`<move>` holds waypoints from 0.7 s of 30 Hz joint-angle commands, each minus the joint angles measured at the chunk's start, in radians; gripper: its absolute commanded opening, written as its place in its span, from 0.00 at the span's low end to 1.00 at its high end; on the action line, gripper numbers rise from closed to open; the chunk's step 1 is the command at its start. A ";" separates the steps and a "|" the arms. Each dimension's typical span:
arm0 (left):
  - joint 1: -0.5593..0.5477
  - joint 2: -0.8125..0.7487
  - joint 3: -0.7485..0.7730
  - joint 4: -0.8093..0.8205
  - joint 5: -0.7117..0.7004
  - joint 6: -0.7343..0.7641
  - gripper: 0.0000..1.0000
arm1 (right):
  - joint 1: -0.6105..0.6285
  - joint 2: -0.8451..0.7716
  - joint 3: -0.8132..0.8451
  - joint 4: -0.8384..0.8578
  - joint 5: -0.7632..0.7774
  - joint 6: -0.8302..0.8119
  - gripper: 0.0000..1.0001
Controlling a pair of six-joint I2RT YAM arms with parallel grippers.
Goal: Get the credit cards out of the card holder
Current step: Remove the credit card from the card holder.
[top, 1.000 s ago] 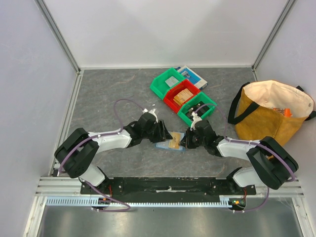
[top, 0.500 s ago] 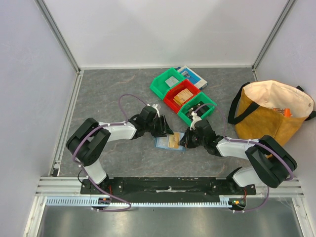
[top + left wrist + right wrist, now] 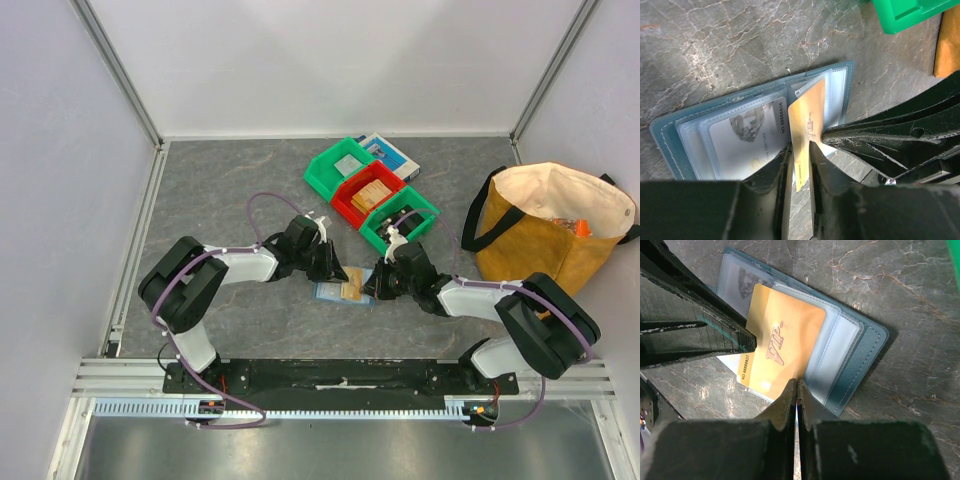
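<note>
Overhead looks down; close wrist views share the card holder (image 3: 862,347).

The left arm (image 3: 225,265) swung its elbow up and in, away from the near edge of the table (image 3: 220,190), and it ended up more bent. The left gripper (image 3: 800,151) slid a little way toward the far side, next to the card holder (image 3: 667,137). Its fingers (image 3: 782,162) came much closer together. They ended on either side of the gold card (image 3: 807,117), with a small gap left.
</note>
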 commanded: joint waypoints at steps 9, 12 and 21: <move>0.021 -0.035 -0.028 0.028 0.021 0.043 0.02 | 0.000 0.042 -0.021 -0.080 0.046 -0.034 0.04; 0.039 -0.059 -0.052 0.024 0.021 0.052 0.02 | -0.005 0.042 -0.023 -0.081 0.046 -0.031 0.04; 0.074 -0.160 -0.109 -0.039 0.021 0.145 0.02 | -0.009 0.040 -0.012 -0.097 0.037 -0.033 0.04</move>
